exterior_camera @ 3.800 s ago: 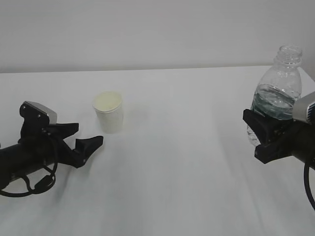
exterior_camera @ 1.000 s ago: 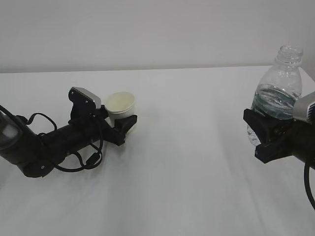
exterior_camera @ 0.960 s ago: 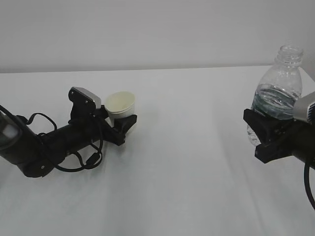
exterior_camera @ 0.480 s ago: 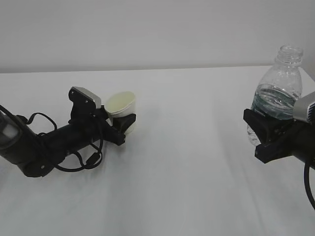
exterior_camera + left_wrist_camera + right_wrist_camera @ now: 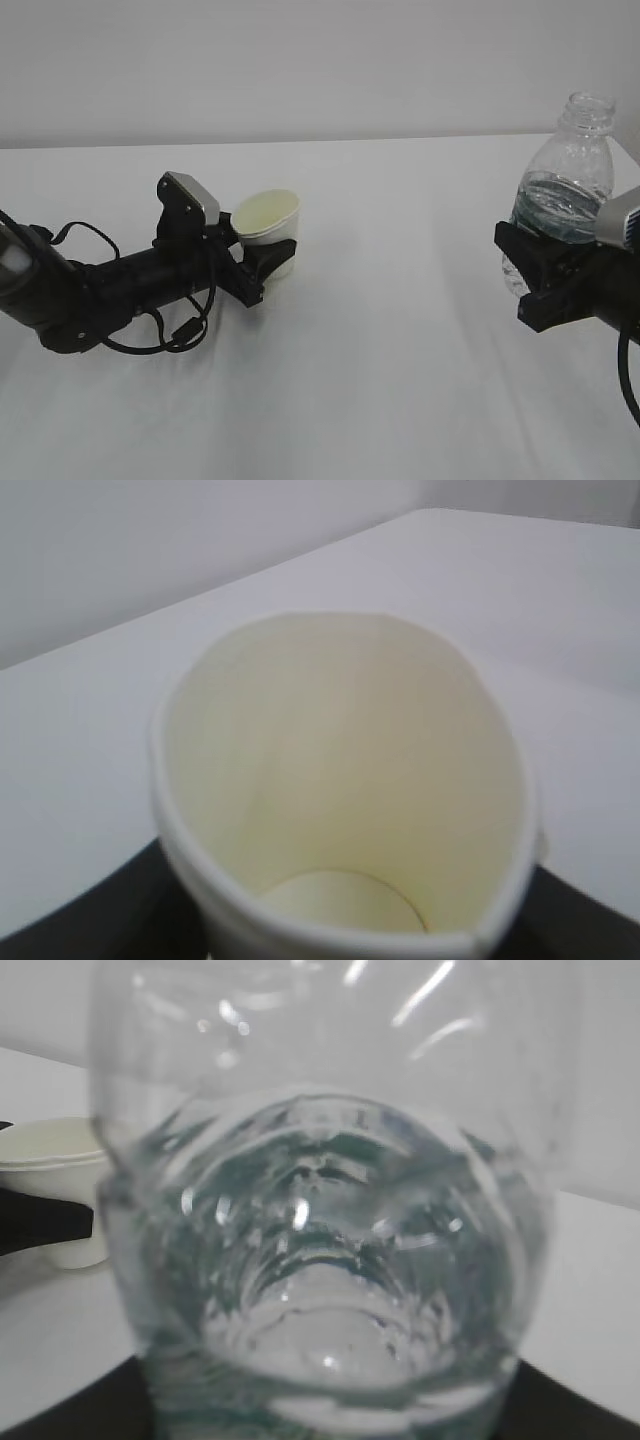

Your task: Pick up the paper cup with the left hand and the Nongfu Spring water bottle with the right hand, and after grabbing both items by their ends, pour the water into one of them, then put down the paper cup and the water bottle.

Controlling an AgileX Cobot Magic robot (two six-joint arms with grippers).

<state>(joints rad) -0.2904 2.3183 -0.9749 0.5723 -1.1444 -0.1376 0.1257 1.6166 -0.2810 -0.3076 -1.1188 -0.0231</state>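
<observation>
On my right wrist camera the Nongfu Spring water bottle fills the frame, the water pooled in its lower half. In the exterior view my right hand is clamped around the bottle's lower body at the table's right side, holding it upright, neck uncapped. On the left, my left hand has its fingers closed on the paper cup, low on its wall; the cup tilts, its mouth leaning toward the left. The left wrist camera looks straight into its dry, cream inside. Behind lies the white table.
</observation>
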